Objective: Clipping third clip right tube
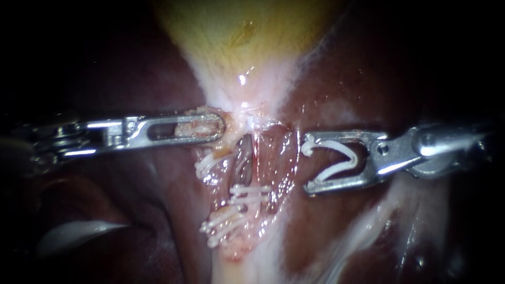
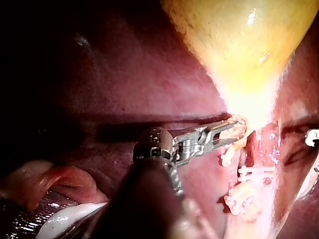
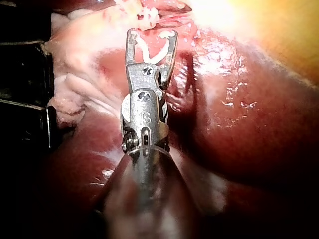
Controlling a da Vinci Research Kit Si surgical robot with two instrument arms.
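Jaws of rt instrument (image 1: 307, 164) wide, cradling open white clip (image 1: 344, 145), near clipped tube (image 1: 243, 158); lt instrument (image 1: 221, 128) jaws clamped on tissue (image 1: 195, 129) under gallbladder (image 1: 236, 31).

My left instrument (image 1: 220, 128) comes in level from the left with its wrist bent. Its slotted jaws lie close together, clamped on a bit of pale tissue (image 1: 192, 129) that shows through the slot. My right instrument (image 1: 306, 165) reaches in from the right, also nearly level, its jaws pointing back toward the left one. They stand wide apart, each bearing against one leg of a white clip (image 1: 336, 169) seated between them as a V. The two tips are apart.
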